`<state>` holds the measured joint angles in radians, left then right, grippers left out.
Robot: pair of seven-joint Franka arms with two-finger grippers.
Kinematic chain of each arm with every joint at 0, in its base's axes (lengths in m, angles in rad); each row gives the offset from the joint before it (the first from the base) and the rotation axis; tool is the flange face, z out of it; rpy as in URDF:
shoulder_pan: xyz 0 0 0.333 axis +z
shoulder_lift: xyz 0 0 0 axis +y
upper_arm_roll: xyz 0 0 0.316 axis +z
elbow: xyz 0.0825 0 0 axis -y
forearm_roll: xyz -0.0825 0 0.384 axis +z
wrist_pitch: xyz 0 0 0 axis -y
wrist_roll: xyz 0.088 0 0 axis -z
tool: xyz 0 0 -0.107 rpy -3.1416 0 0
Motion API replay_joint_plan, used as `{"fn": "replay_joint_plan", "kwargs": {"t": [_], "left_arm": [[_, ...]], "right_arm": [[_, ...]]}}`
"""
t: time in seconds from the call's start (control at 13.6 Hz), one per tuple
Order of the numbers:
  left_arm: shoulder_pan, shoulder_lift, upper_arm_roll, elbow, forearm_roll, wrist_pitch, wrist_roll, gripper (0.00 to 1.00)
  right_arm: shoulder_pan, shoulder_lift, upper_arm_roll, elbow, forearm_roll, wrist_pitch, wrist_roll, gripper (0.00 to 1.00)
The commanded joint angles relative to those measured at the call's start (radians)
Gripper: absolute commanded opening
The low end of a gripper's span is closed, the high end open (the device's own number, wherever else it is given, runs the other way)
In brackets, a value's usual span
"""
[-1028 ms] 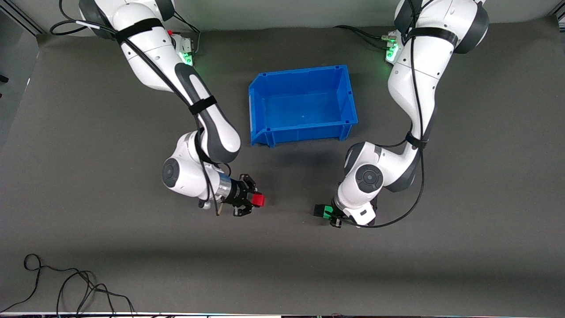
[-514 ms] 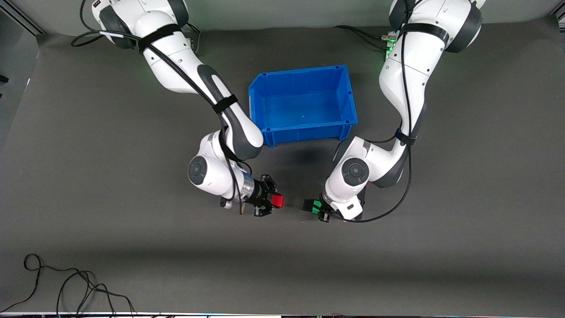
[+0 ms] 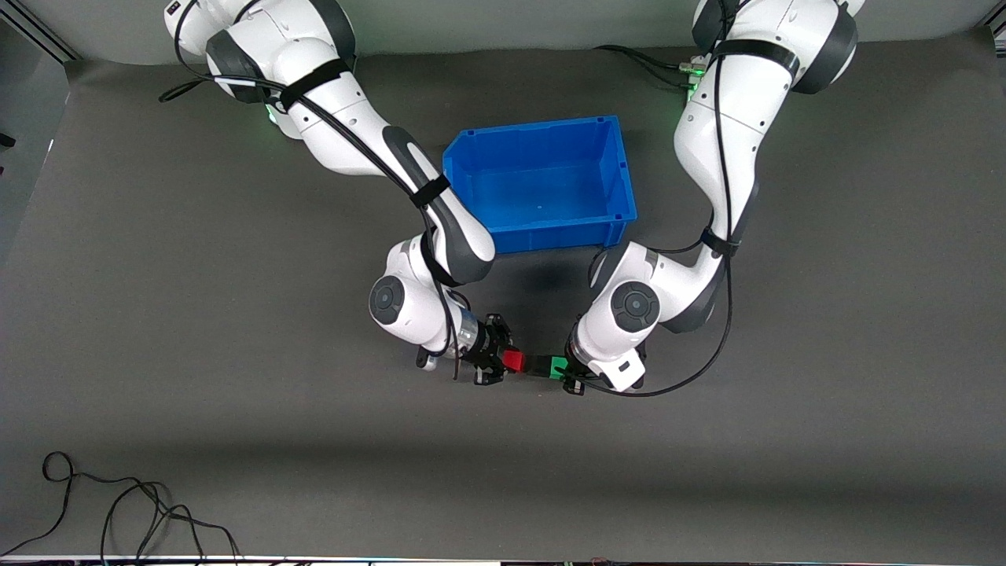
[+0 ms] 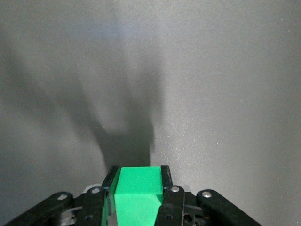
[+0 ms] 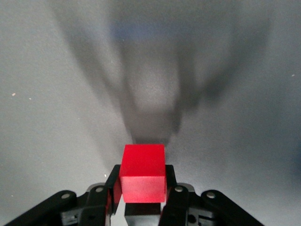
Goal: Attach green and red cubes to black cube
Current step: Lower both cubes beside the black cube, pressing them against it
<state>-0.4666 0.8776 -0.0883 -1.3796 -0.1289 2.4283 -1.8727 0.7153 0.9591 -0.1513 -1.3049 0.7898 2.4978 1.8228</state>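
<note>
The red cube [image 3: 513,361], the black cube [image 3: 537,365] and the green cube [image 3: 559,366] form one short row above the grey mat, black in the middle. As far as the front view shows, the red one touches the black one. My right gripper [image 3: 505,362] is shut on the red cube [image 5: 142,172], which fills the gap between its fingers. My left gripper [image 3: 566,370] is shut on the green cube [image 4: 138,190]. Both wrist views hide the black cube. The two grippers face each other over the mat.
A blue bin [image 3: 471,153] stands open on the mat, farther from the front camera than the cubes. A loose black cable [image 3: 118,503] lies near the mat's front edge at the right arm's end. Bare mat surrounds the grippers.
Both arms have swung toward each other. The red cube travelled toward the left arm's end and the green and black pair toward the right arm's end, closing the gap.
</note>
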Motion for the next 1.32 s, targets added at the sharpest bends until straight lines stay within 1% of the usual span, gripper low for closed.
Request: {"fn": "replay_joint_plan", "kwargs": {"t": [0.0, 0.29, 0.44, 0.88, 0.95, 1.03, 1.1, 1.17, 1.25], "left_arm": [[-0.007, -0.006, 0.002, 0.005, -0.008, -0.014, -0.037, 0.00], [-0.009, -0.006, 0.002, 0.011, -0.005, -0.017, -0.037, 0.00], [-0.007, -0.008, 0.002, 0.011, -0.003, -0.020, -0.037, 0.00], [-0.007, -0.006, 0.002, 0.011, 0.000, -0.021, -0.036, 0.00], [-0.009, -0.008, 0.002, 0.011, 0.008, -0.023, -0.033, 0.00], [-0.009, -0.008, 0.002, 0.010, 0.009, -0.034, -0.028, 0.00], [-0.009, -0.008, 0.002, 0.011, 0.008, -0.057, -0.025, 0.00], [-0.009, -0.011, 0.002, 0.013, 0.008, -0.066, -0.025, 0.00], [-0.014, -0.011, 0.002, 0.011, 0.008, -0.069, -0.025, 0.00]], "right_arm": [[0.027, 0.027, -0.007, 0.044, -0.006, 0.012, 0.036, 0.01], [0.032, 0.043, -0.007, 0.070, -0.009, 0.013, 0.058, 0.01], [0.035, 0.046, -0.007, 0.072, -0.009, 0.013, 0.058, 0.10], [0.033, 0.046, -0.011, 0.075, -0.009, 0.013, 0.058, 0.09], [0.033, 0.044, -0.013, 0.075, -0.009, 0.013, 0.056, 0.11], [0.032, 0.044, -0.014, 0.075, -0.009, 0.015, 0.056, 0.34], [0.029, 0.044, -0.014, 0.075, -0.009, 0.015, 0.056, 0.63], [0.027, 0.043, -0.014, 0.075, -0.009, 0.013, 0.056, 0.70], [0.026, 0.043, -0.014, 0.075, -0.009, 0.015, 0.056, 0.73]]}}
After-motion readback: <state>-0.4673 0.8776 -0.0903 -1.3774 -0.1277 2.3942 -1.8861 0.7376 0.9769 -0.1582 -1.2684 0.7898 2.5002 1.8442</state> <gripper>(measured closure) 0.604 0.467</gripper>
